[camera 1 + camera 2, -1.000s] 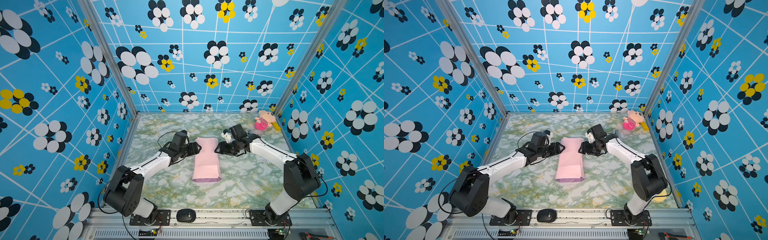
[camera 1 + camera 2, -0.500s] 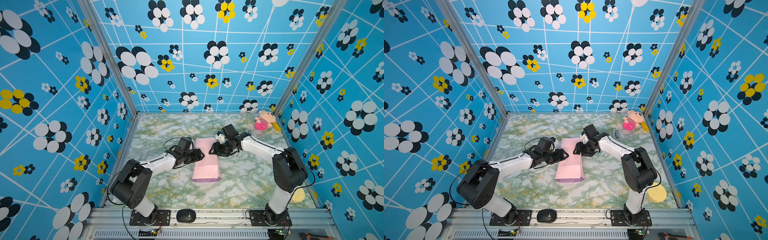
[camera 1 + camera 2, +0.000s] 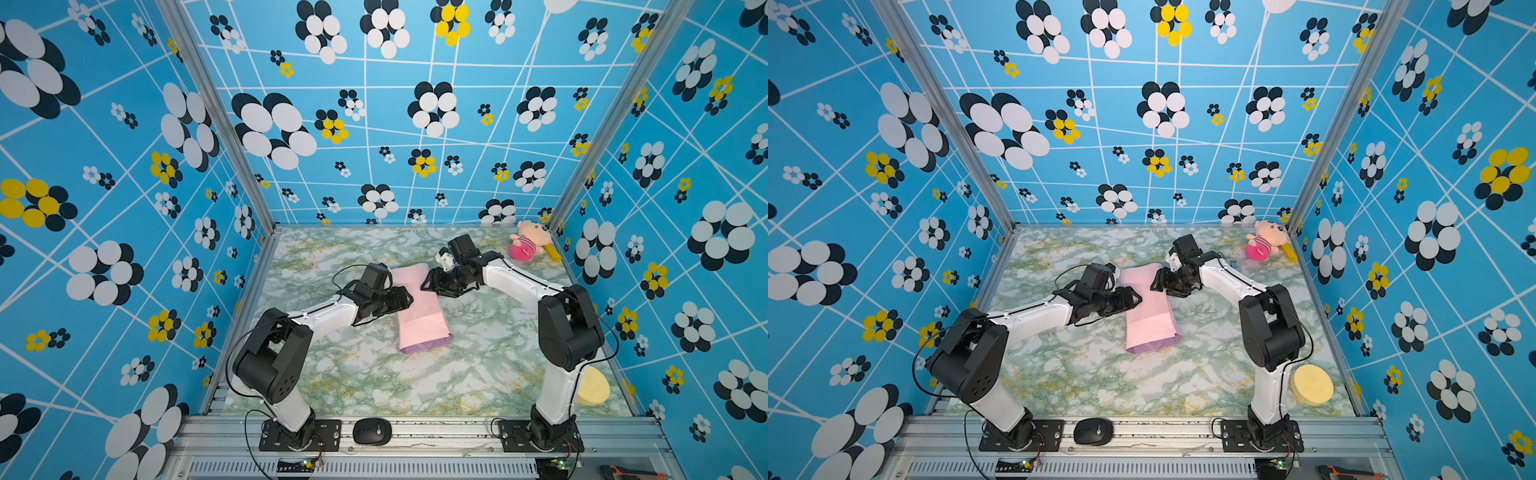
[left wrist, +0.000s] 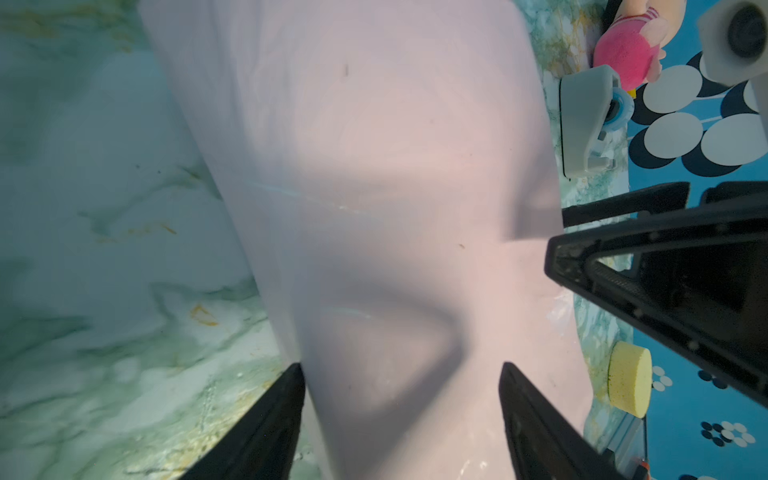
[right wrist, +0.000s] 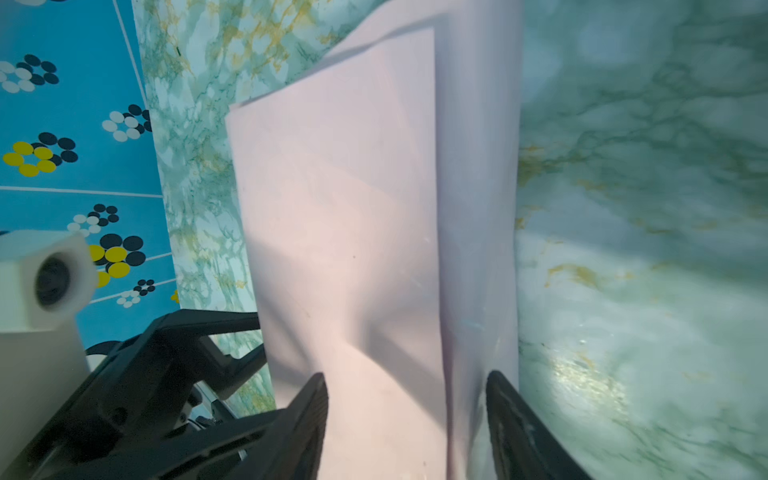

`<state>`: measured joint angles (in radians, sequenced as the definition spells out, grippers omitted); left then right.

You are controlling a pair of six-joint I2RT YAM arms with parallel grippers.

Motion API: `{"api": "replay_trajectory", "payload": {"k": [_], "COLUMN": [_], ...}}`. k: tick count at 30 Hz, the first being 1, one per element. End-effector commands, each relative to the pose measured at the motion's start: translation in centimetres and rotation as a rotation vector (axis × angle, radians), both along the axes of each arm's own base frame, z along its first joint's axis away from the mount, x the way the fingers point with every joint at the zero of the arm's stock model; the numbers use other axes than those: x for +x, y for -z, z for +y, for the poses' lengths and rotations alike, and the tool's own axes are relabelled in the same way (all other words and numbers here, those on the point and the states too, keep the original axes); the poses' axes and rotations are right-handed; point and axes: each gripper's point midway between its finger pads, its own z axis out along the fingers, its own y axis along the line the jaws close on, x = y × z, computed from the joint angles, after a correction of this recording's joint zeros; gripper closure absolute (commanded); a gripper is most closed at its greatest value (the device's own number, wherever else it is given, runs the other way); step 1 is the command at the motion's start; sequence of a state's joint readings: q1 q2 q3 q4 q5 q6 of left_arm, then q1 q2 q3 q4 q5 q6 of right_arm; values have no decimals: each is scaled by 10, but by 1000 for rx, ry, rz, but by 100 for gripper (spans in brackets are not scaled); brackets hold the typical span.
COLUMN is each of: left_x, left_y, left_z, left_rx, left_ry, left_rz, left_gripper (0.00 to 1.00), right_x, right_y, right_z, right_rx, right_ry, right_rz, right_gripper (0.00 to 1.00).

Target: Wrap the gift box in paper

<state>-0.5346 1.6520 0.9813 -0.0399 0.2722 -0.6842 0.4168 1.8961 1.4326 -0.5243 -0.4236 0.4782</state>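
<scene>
Pink paper (image 3: 419, 324) covers the gift box I cannot see; ends unclosed; left fingers (image 4: 266, 424), right fingers (image 5: 523, 428) spread wide.

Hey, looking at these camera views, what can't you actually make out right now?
- The gift box shows in no view; the folded paper may cover it.
- The left gripper: in the left wrist view its jaws stand apart across the paper, but blur hides whether they clamp.
- The right gripper: likewise in the right wrist view, contact too blurred to tell.
</scene>
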Motion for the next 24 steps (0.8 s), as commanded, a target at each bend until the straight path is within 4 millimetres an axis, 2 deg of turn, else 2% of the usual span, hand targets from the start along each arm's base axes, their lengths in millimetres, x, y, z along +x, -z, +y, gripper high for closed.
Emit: {"api": "replay_trajectory", "payload": {"k": [1,4,6,8,11,14,19,24], "left_x": [8,2,-12,-30,-46,-57,-53,-45], "left_y": [-35,-60,-70,-72,-65,-50,-23,-5], "left_z": [18,14,-5,-24,-44,-61,-73,-69], "left_rx": [127,195,219,228,268,336,494,590], "left_ry": [35,170,360,546,734,879,964,968], "left_rz": [-163,-324,-453,-529,-571,-569,-571,-573], "left_gripper": [22,22,21,21,19,18,16,16], "right_x": [-2,-17,-30,-43,-62,-72,-86,-97], "right_y": [-27,-40,-39,-32,-15,-6,9,19], "right_z": [-25,-35,-39,-42,-40,-38,-49,-56], "right_rx": [-29,-11,18,49,105,159,134,114], "right_ry": [14,16,39,67,90,110,147,164], "right_rz": [-74,-138,-157,-140,-73,-46,-24,-13], "right_gripper": [37,37,37,37,37,37,37,37]}}
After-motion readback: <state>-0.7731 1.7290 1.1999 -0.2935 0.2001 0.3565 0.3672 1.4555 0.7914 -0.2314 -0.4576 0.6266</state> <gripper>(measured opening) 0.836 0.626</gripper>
